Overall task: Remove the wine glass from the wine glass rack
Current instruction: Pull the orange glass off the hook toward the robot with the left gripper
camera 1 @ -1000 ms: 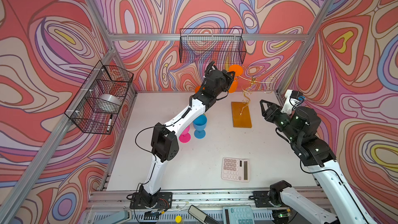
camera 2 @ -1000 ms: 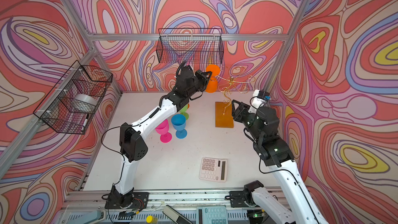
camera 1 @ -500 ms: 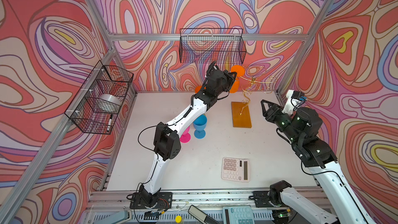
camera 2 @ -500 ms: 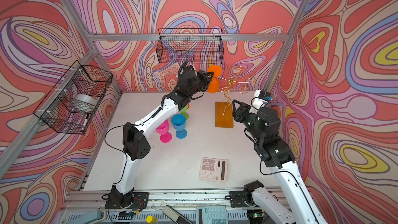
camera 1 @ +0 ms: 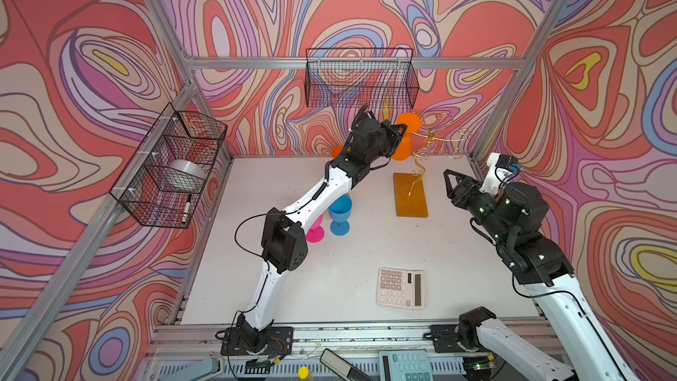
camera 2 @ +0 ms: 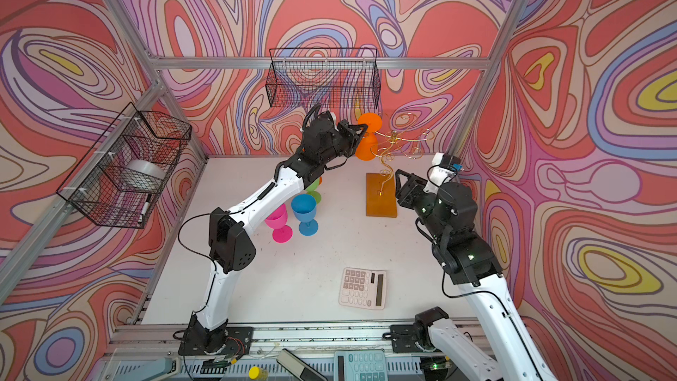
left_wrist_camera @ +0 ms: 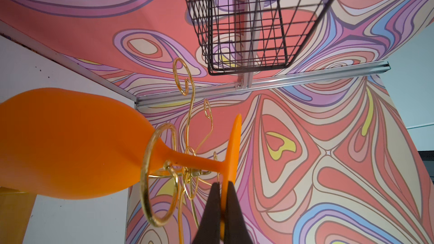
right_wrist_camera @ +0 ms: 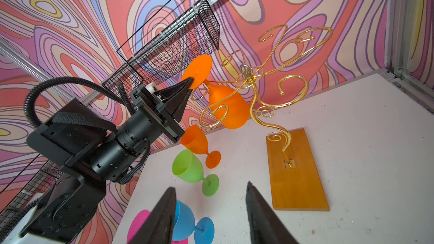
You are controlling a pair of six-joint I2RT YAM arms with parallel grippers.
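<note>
Barely shifted, the glass (camera 1: pixel 402 148) is still ringed at the rack's (camera 1: pixel 412 207) ten o'clock, its foot pinched by the left jaws; the right jaws are held spread.

Left arm stretched up and forward, left gripper (left_wrist_camera: pixel 222 187) pinching wine glass (left_wrist_camera: pixel 70 146) foot between fingertips, right arm bent, right gripper (right_wrist_camera: pixel 210 187) fingers parted

The orange plastic wine glass (right_wrist_camera: pixel 229 109) hangs tilted, bowl-down, from the gold wire rack (right_wrist_camera: pixel 296 174), its foot rim pinched in the left pincer (right_wrist_camera: pixel 190 81).
</note>
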